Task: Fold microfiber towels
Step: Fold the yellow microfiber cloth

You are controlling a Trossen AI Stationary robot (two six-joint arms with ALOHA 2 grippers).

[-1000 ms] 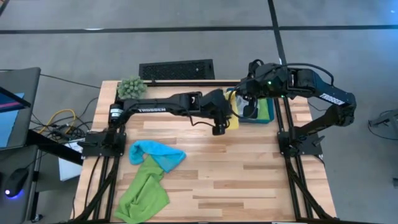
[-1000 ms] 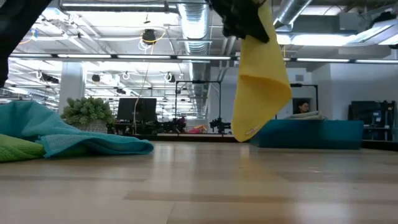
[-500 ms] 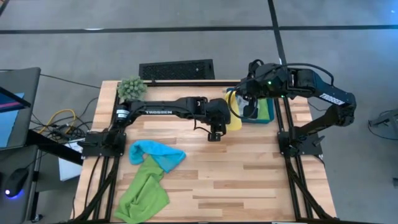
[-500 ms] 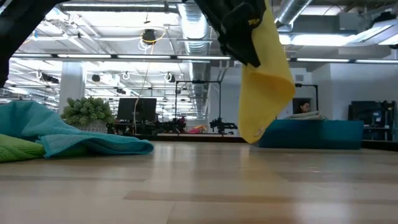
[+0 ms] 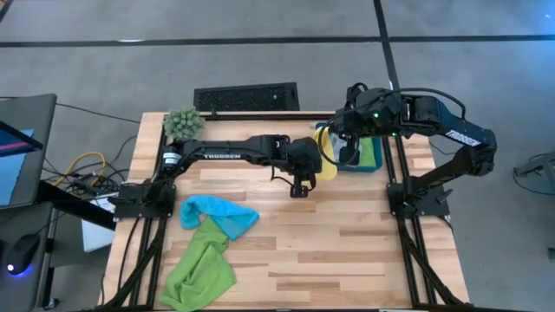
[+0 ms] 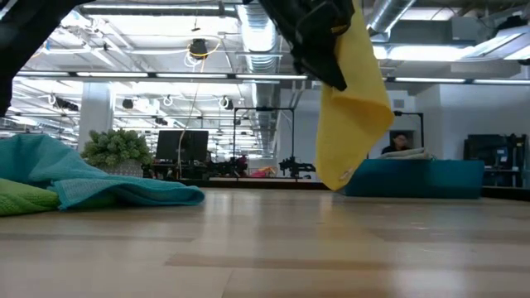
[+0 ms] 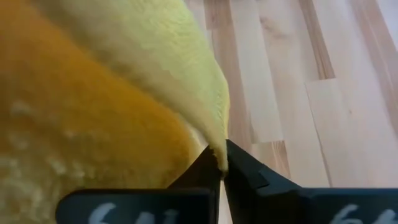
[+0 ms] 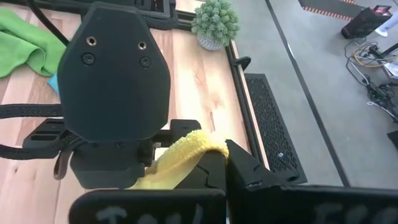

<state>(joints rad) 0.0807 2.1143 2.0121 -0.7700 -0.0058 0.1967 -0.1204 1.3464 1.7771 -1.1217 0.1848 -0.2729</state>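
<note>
A yellow microfiber towel [image 6: 352,116] hangs over the table's far right part, between my two grippers. My right gripper [image 8: 214,155] is shut on its upper part. My left gripper [image 7: 221,163], slanting down from the table's left, is shut on one of its edges. In the high view the yellow towel [image 5: 326,165] shows between my left gripper [image 5: 312,168] and my right gripper [image 5: 336,147]. A light blue towel [image 5: 217,214] and a lime green towel [image 5: 199,269] lie crumpled near the front left, the blue one partly on the green. My left gripper pinches an edge of the yellow towel [image 7: 217,149] between its two fingertips, coming slanting down from the table's left. The cloth spreads away from the fingers; one layer or several, I cannot tell. My right gripper pinches a bunched fold at the towel's top [image 8: 189,146] between its two fingers, slanting down from the table's right. The towel hangs below it, with its lower corner [image 6: 335,184] close to the table top.
A dark teal bin with cloths in it lies at the far right. A fuzzy green plant ball [image 5: 182,121] stands at the far left corner. Bare wood lies in the middle and near right.
My left gripper has sunk and tipped further down beside the hanging yellow towel, then shut on its edge. The towel's lower part has swung a little to the right in the low view. My right gripper has kept its hold.
</note>
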